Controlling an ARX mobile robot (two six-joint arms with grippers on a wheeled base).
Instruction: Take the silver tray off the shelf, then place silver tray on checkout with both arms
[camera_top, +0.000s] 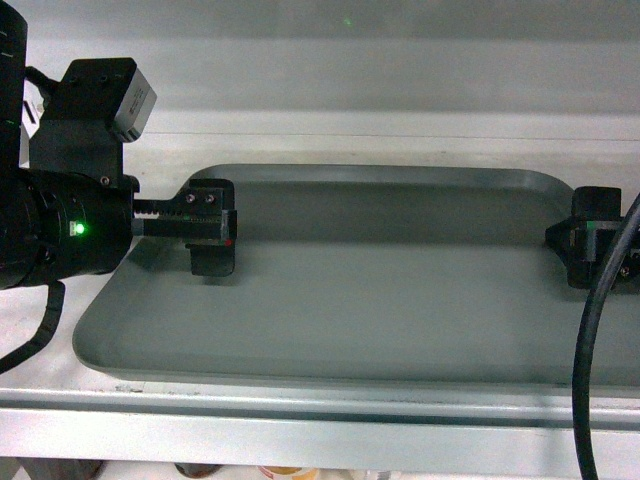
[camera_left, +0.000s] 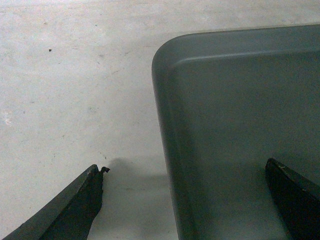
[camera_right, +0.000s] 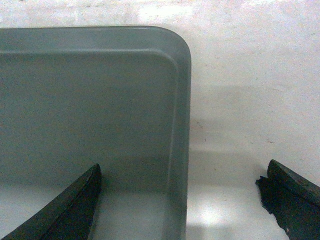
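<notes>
Head view: matte silver tray (camera_top: 380, 300) (rounded corners) on white shelf (camera_top: 300, 425).

Silver tray (camera_right: 90, 110) rim between spread right gripper (camera_right: 182, 210) fingers (camera_right: 70, 210), white shelf (camera_right: 250, 100) beneath

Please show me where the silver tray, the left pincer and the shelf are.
silver tray (camera_top: 380, 300): head view, bare bottom.
left pincer (camera_left: 185, 200): left wrist view, gap straddling tray rim.
shelf (camera_top: 300, 425): head view, front edge strip.
</notes>
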